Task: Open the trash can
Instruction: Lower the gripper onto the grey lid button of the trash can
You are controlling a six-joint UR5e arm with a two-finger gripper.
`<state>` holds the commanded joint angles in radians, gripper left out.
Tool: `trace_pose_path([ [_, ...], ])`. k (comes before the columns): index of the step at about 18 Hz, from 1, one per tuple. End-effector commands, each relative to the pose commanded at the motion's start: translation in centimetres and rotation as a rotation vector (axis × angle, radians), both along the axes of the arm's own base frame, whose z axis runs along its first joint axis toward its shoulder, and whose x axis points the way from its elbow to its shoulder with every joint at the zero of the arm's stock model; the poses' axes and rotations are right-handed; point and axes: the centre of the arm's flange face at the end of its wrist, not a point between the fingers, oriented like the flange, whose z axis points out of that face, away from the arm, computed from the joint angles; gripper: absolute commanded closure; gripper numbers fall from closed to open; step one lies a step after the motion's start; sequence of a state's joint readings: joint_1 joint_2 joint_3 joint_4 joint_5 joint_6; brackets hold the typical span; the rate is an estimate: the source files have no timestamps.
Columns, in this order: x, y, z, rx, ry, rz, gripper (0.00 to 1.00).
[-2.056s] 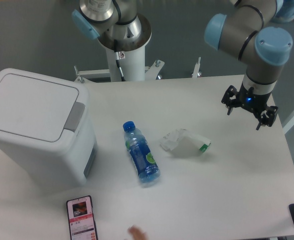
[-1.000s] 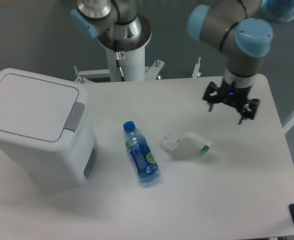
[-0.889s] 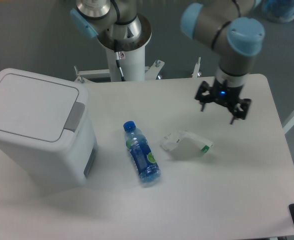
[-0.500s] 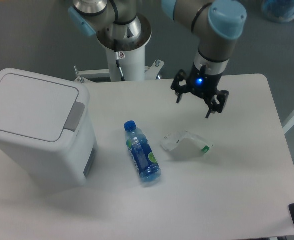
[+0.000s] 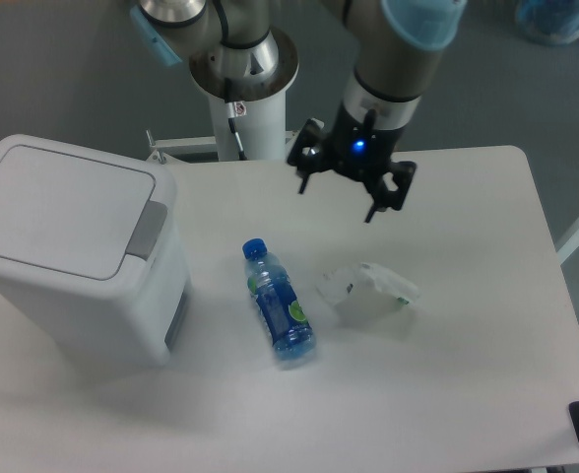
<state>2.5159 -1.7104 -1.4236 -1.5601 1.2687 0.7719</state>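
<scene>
- From my remote station I see the trash can, a boxy white bin with rounded corners, standing at the table's left edge with its flat lid shut flush.
- A grey latch tab sits on the side of the lid that faces the rest of the table.
- My gripper hangs in the air well to the right of the trash can and farther back, over the rear middle of the table, touching nothing.
- Its two dark fingers are spread wide apart with nothing between them, and a blue light glows on the wrist just above.
- A blue-capped bottle lies on its side just right of the trash can, cap pointing toward the back, apart from the bin's wall.
- A crumpled white wrapper with a bit of green print lies farther right of the trash can, beyond the bottle and below the gripper in the view.
- Bottle and wrapper both lie between the trash can and the open right half of the table; the gripper is nearer the wrapper than the bin.
- The arm's white pedestal rises behind the table, to the right of the trash can's back corner.
</scene>
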Motion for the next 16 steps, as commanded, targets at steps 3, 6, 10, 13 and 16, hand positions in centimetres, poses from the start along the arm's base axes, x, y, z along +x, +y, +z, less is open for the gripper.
trace_pose_path([
  [3, 1.2, 1.5, 1.4, 0.078, -0.047, 0.029, 0.00],
  [6, 2.4, 2.7, 2.7, 0.119, -0.067, 0.036, 0.00],
  [10, 3.6, 5.0, 3.4, 0.134, -0.097, 0.059, 0.00],
  [13, 4.4, 7.2, 3.6, 0.129, -0.116, 0.075, 0.00],
  [16, 4.7, 8.5, 2.5, 0.101, -0.137, 0.097, 0.00],
])
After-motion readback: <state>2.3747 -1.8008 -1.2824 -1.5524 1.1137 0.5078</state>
